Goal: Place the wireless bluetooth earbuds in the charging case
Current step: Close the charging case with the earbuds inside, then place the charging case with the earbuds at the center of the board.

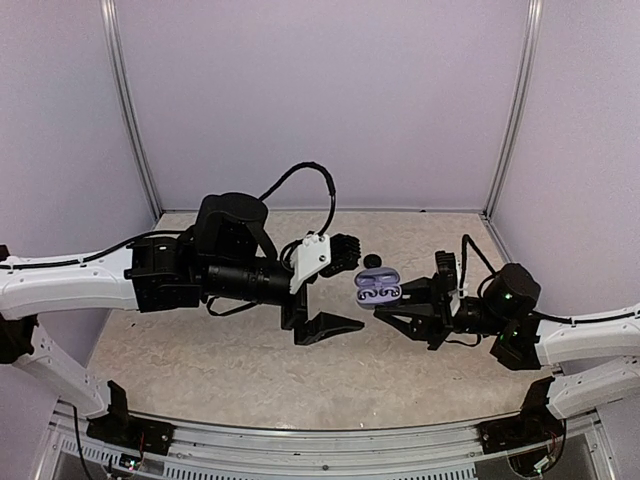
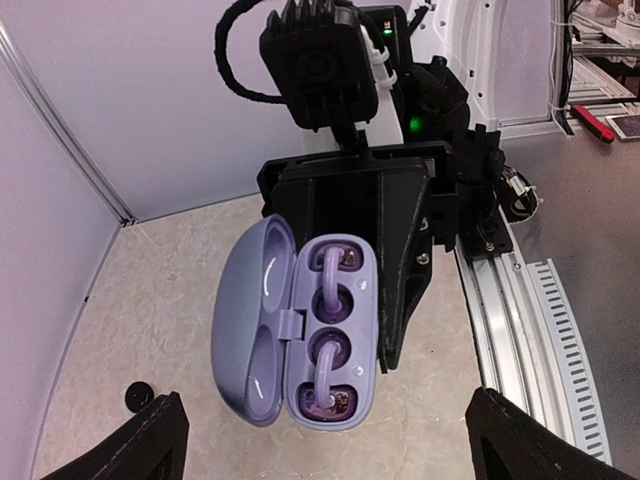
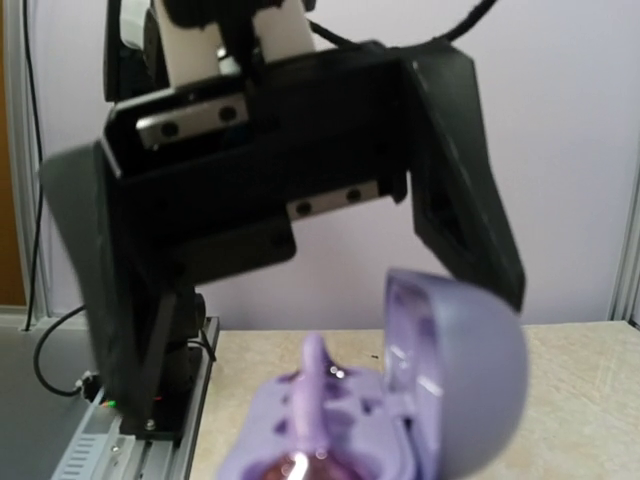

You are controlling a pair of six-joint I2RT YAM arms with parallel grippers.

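gaping wide, the left gripper (image 1: pixel 338 290) holds nothing and hangs just in front of the charging case (image 1: pixel 377 288). the right gripper (image 1: pixel 395 303) is clenched on the case's far side and holds it up off the table (image 1: pixel 200 360), with the open face turned toward the left gripper. the lid (image 2: pixel 250 320) is swung fully open beside the case body. inside the case, two lilac earbuds (image 2: pixel 330 300) lie in their wells, one at each end, with their hooks curving outward. a small black disc (image 1: pixel 372 261) lies on the table just beyond the case. by this look the inserting is all but done, since both pieces are in the case and none is loose near it. in the blurred right wrist view one hook seems to stand a little proud, so whether both are fully seated i cannot tell. a press home and closing the lid may be all that is left.
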